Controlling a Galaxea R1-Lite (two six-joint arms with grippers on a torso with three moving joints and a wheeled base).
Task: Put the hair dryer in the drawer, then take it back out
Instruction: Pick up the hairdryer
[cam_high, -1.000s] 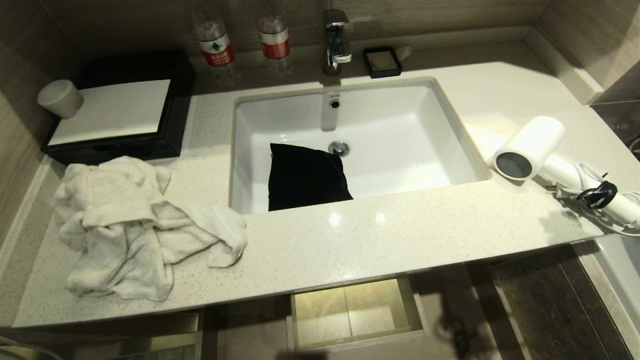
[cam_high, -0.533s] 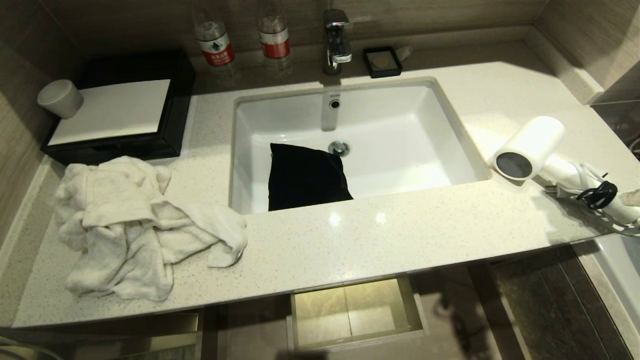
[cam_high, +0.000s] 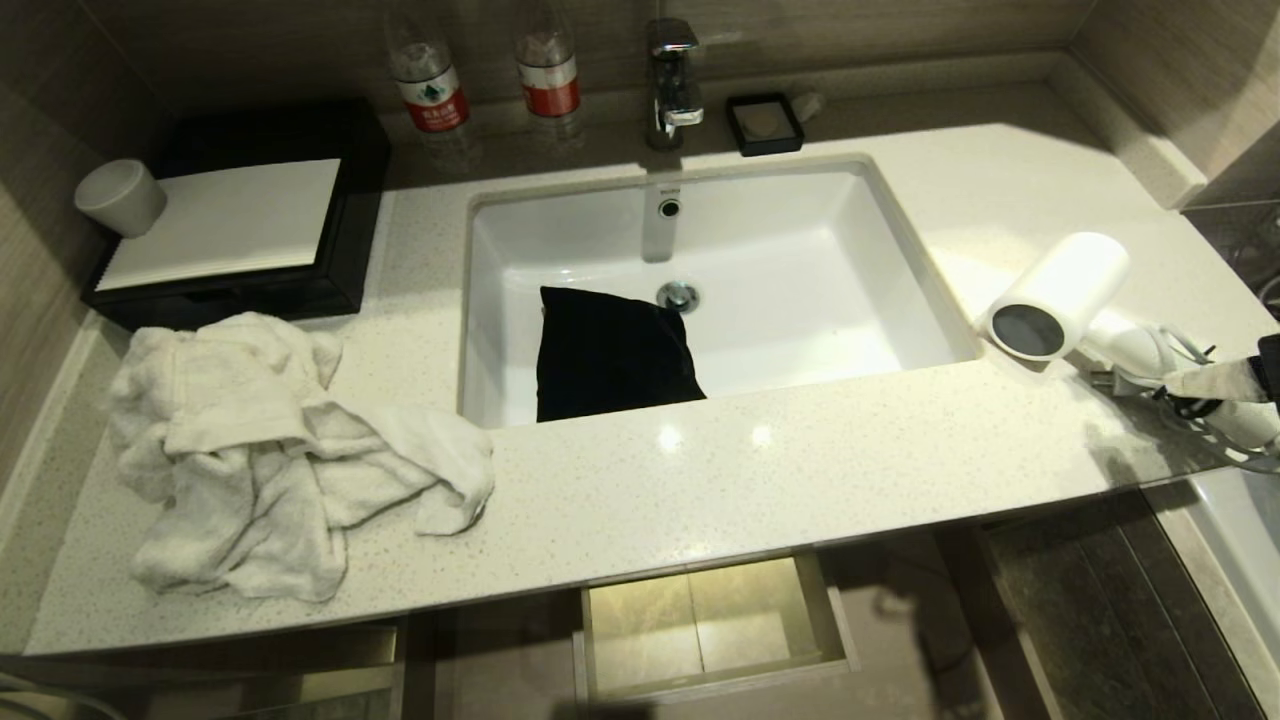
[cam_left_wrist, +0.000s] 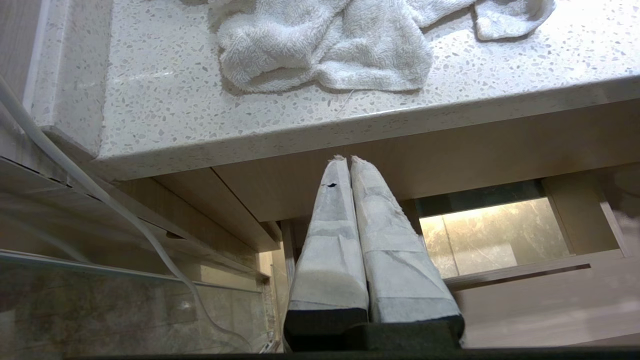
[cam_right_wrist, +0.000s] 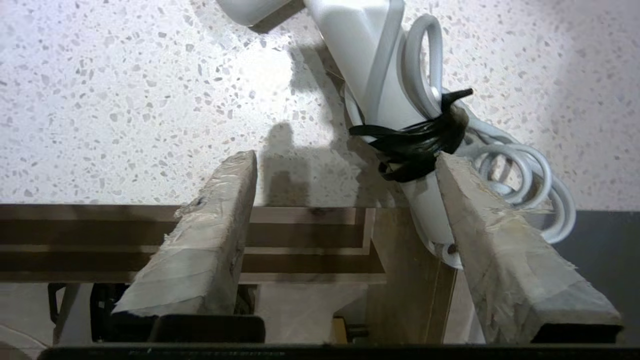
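The white hair dryer (cam_high: 1058, 296) lies on the counter's right end, dark round end facing the sink. Its handle (cam_right_wrist: 372, 55), with the cord bundled by a black tie, runs out past the counter edge. My right gripper (cam_high: 1222, 390) reaches in from the right edge. In the right wrist view the right gripper (cam_right_wrist: 345, 160) is open, and the handle's end lies between its fingers, close against one finger (cam_right_wrist: 492, 235). The drawer (cam_high: 838, 625) stands pulled out below the counter front; the drawer (cam_left_wrist: 550, 310) also shows past my left gripper (cam_left_wrist: 349, 159), which is shut, empty and parked in front of the counter's left part, above the height of its top.
A crumpled white towel (cam_high: 270, 450) covers the counter's left side. The sink (cam_high: 900, 300) holds a black pouch (cam_high: 610, 355). Behind are two bottles (cam_high: 430, 85), a faucet (cam_high: 672, 75), a soap dish (cam_high: 764, 123), and a black box (cam_high: 330, 290) with a white cup (cam_high: 120, 197).
My right gripper has come into the head view from the right edge and opened over the hair dryer's handle. The hair dryer has not moved.
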